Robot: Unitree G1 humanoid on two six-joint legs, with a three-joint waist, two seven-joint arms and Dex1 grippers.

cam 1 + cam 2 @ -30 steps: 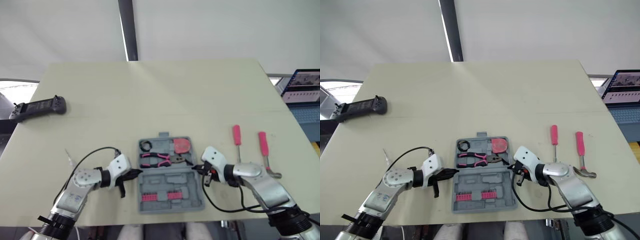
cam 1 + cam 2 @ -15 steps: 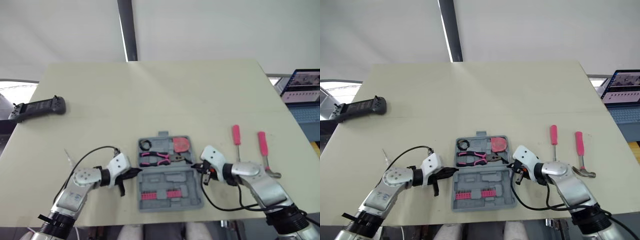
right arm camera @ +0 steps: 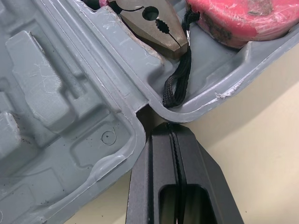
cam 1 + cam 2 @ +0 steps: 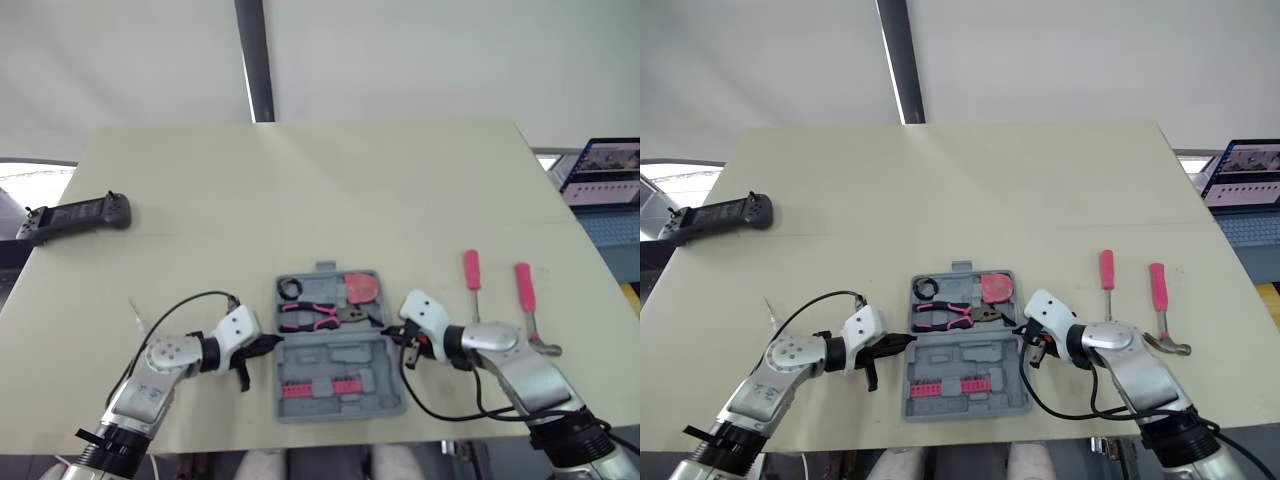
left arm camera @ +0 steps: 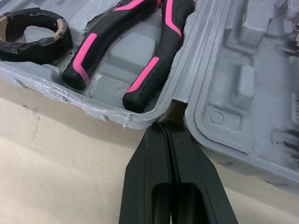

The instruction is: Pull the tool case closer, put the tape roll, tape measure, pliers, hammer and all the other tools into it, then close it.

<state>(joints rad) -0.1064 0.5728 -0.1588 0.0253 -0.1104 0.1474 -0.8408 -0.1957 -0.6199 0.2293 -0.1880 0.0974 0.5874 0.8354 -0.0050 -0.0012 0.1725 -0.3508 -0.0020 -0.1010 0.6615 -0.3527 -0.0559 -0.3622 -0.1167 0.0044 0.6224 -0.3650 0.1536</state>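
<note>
Grey tool case [image 4: 338, 372] lies open with one tape roll [image 4: 292, 290], one pliers [image 4: 318, 318], one tape measure [image 4: 363, 288]; left claw [image 4: 270, 344] and right claw [image 4: 399, 336] are pinched closed, empty

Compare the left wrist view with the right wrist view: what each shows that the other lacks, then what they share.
Left wrist view, not the right: the black tape roll, the pliers by their pink-and-black handles, the left gripper, shut. Right wrist view, not the left: the pliers' metal head, the red tape measure with its black strap, the right gripper, shut. Shared: the open gray tool case at its hinge notch, each gripper's tip at it, and the beige table.
</note>
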